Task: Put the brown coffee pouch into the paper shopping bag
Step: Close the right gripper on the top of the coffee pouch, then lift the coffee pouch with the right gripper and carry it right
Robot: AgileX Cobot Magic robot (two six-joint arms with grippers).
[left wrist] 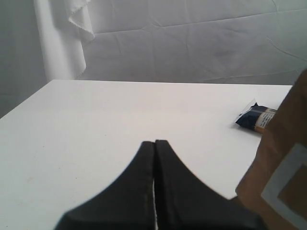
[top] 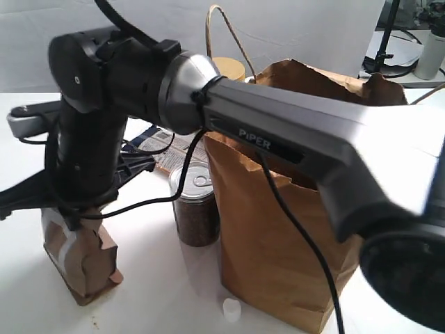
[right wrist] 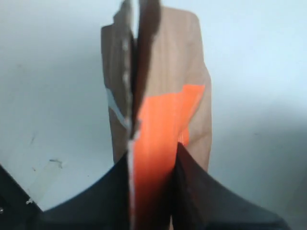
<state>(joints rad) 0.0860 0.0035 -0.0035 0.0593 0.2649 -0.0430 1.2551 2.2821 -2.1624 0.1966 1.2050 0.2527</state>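
Brown coffee pouch stands upright lower left, my right end effector pinching its top; paper shopping bag lies centre-right.

Pull-tab can, small white cap, blue packet

This looks like a robotics lab set up for tests, not a home or a shop. A bare white surface stands before a creased white cloth backdrop. A grey arm marked PIPER trails a black cable. A few groceries stand as props: a paper bag, a can, a brown pouch, a snack packet. Behind, a black stand sits on another bench.
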